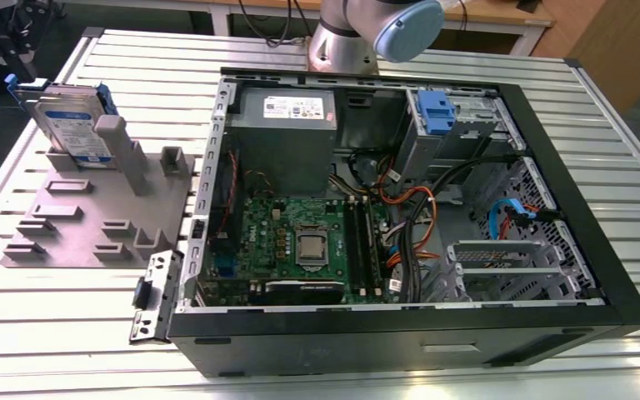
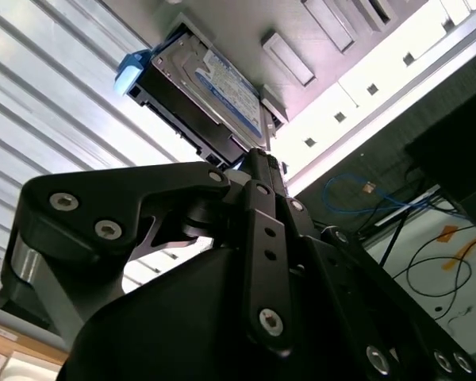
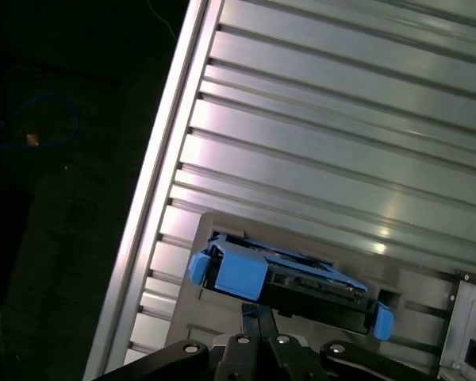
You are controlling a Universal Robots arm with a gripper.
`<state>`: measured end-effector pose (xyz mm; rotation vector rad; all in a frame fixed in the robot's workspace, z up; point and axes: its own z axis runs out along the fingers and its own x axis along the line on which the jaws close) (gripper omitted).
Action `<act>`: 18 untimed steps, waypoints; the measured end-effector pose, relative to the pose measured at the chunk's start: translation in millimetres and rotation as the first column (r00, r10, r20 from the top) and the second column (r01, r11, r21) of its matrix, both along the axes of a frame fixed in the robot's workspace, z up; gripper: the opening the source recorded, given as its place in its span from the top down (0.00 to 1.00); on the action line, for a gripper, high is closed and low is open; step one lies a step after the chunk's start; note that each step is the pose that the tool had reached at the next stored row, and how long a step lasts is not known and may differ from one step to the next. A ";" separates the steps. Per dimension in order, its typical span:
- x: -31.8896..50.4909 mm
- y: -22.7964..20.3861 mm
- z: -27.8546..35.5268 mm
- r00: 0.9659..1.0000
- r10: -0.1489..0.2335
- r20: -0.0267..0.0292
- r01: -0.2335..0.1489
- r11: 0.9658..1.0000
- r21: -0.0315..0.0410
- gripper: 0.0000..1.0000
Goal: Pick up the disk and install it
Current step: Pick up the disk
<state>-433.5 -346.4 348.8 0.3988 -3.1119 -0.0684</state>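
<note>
The disk [image 1: 70, 125] stands on edge in a slot of the grey fixture [image 1: 87, 225], at the exterior view's left. It is a silver drive with a white-and-blue label and blue rails. My gripper [image 1: 0, 43] hangs just beyond it, near the table's far left corner, apart from it. In the second wrist view the fingers [image 2: 258, 171] point at the disk [image 2: 210, 83] with no gap showing between them and it. In the first wrist view the disk's blue-railed top edge [image 3: 301, 282] lies just past the gripper [image 3: 258, 313], whose jaws are pressed together on nothing.
An open computer case [image 1: 587, 217] lies on the slatted metal table [image 1: 131, 75], to the exterior view's right of the fixture. Inside are a motherboard [image 1: 303, 237], cables and a grey drive cage with a blue latch [image 1: 437, 112]. The table edge [image 3: 155, 190] runs close beside the fixture.
</note>
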 end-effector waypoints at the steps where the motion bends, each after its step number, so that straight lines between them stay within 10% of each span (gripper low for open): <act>1: 0.0 0.0 0.0 1.000 0.011 0.000 -0.011 1.000 0.000 0.89; 18: 0.0 0.0 0.0 0.999 0.053 0.000 -0.053 0.999 0.000 0.89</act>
